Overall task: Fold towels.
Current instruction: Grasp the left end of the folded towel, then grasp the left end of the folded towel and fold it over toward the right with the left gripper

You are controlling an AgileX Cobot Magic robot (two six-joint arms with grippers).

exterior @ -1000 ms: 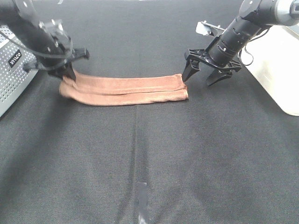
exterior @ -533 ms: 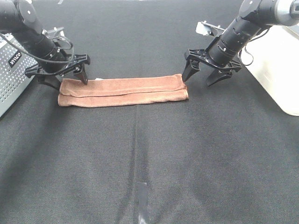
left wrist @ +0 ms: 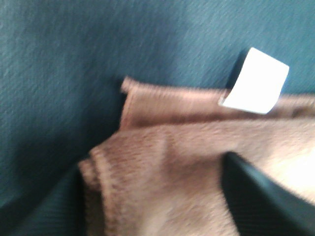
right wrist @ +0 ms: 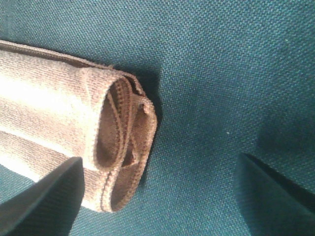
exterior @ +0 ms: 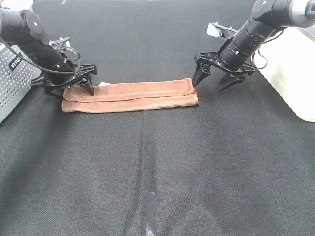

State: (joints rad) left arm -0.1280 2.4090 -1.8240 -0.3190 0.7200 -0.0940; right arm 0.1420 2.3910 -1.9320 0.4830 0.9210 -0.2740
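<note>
The brown towel [exterior: 130, 96] lies on the black cloth table as a long narrow strip, folded lengthwise. My left gripper [exterior: 69, 87] stands open over its left end, one finger on each side, holding nothing. In the left wrist view the towel's end [left wrist: 162, 182] lies flat between the dark fingers [left wrist: 266, 196], and its white tag [left wrist: 254, 81] sticks up at the far hem. My right gripper [exterior: 212, 81] is open just beyond the right end. The right wrist view shows the towel's looped, layered end [right wrist: 113, 142] off to one side of my right gripper [right wrist: 157, 196], untouched.
A grey perforated metal box [exterior: 12, 83] stands at the left edge, close behind my left arm. A white container [exterior: 293, 69] stands at the right edge. A strip of grey tape [exterior: 150, 211] marks the front middle of the table.
My left gripper has opened and let go of the towel's left end, which has dropped flat. The gripper then shifted slightly. The right arm has not moved.
</note>
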